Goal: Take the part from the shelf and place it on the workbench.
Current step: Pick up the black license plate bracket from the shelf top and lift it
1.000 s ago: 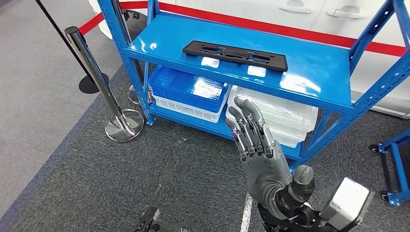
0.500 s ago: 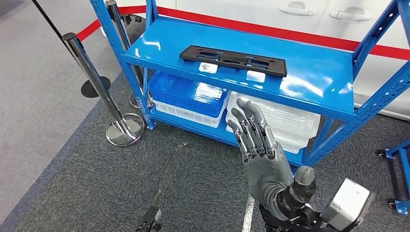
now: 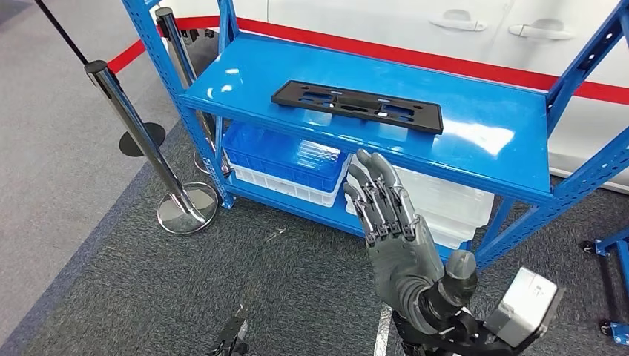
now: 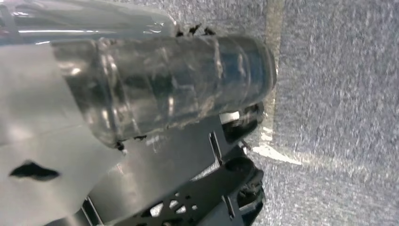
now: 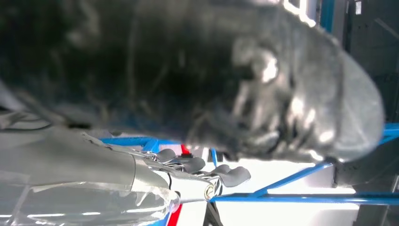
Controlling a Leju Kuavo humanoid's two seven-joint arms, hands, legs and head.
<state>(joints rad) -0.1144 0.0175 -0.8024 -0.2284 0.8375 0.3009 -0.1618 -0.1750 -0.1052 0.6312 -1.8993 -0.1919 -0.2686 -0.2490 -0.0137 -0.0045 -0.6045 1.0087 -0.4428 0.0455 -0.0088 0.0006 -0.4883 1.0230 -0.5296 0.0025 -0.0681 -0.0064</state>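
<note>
Flat black slotted plastic part (image 3: 357, 106) lies on blue metal shelf (image 3: 489, 133) top deck. Looks light, stiff, thin; pinch front long edge. Right hand (image 3: 389, 222) below deck front, fingers extended, empty. Left hand: cannot tell.

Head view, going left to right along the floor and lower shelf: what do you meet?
Chrome post → blue bin → right hand → clear bins → blue wheeled frame at the edge.
</note>
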